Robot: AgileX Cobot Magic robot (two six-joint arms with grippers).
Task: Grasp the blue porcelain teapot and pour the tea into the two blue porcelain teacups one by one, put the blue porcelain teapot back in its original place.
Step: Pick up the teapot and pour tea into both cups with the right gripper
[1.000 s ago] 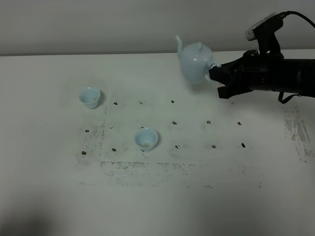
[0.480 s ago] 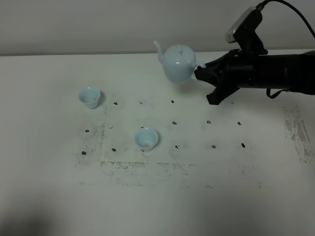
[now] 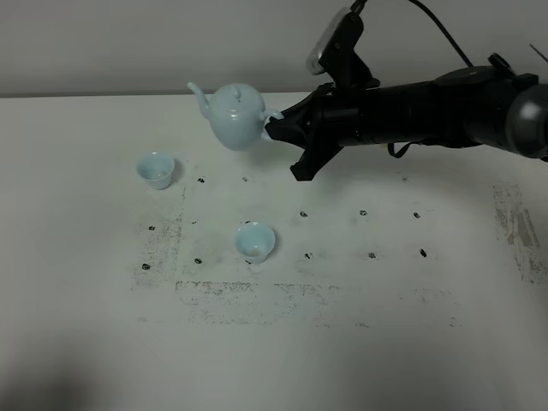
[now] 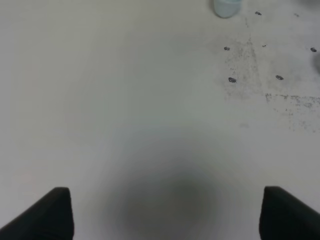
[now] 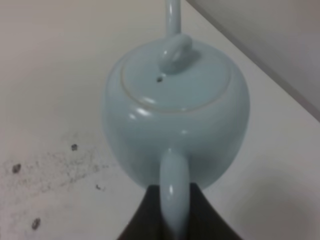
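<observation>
The blue porcelain teapot (image 3: 236, 116) hangs upright in the air above the far side of the table, spout pointing left. My right gripper (image 3: 276, 128) is shut on its loop handle, reaching in from the right. The right wrist view shows the teapot (image 5: 175, 115) from behind, its handle (image 5: 174, 192) pinched between the dark fingers, lid on. One blue teacup (image 3: 156, 169) stands at the left, below and left of the spout. The other teacup (image 3: 255, 241) stands nearer the front, below the teapot. Both left fingertips (image 4: 52, 215) show far apart over bare table; the left gripper (image 4: 170, 216) is open, a teacup (image 4: 227, 7) at that view's edge. No tea shows.
The white table (image 3: 360, 342) carries small dark marks (image 3: 363, 212) and a scuffed grey outline (image 3: 248, 291) around the cups. A wall (image 3: 128, 43) runs along the table's far edge. The right arm (image 3: 428, 107) stretches across the far right above the table.
My right gripper has carried the teapot leftward along the far side, from right of centre to above the cups' area. The cups have not moved.
</observation>
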